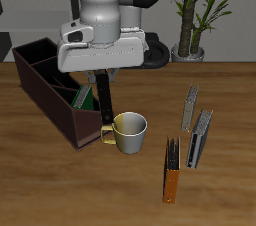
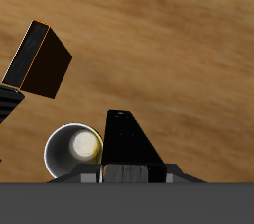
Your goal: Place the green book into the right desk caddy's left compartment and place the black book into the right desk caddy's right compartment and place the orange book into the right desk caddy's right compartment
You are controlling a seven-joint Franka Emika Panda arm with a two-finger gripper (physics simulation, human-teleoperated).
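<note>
My gripper (image 1: 104,80) is shut on the black book (image 1: 105,108), which hangs upright and edge-on just beside the front end of the right desk caddy (image 1: 45,88). In the wrist view the black book (image 2: 129,141) rises from between the fingers of the gripper (image 2: 127,171), with a grey book's corner (image 2: 40,59) off to one side. The green book (image 1: 85,97) leans inside the caddy's small end section, the one closest to the mug. The orange book (image 1: 173,173) stands on the table near the front edge, well away from the gripper.
A cream mug (image 1: 130,131) stands right next to the hanging book's lower end and also shows in the wrist view (image 2: 74,151). Two slim grey books (image 1: 190,108) (image 1: 201,138) stand behind the orange one. A potted plant (image 1: 190,30) is at the back.
</note>
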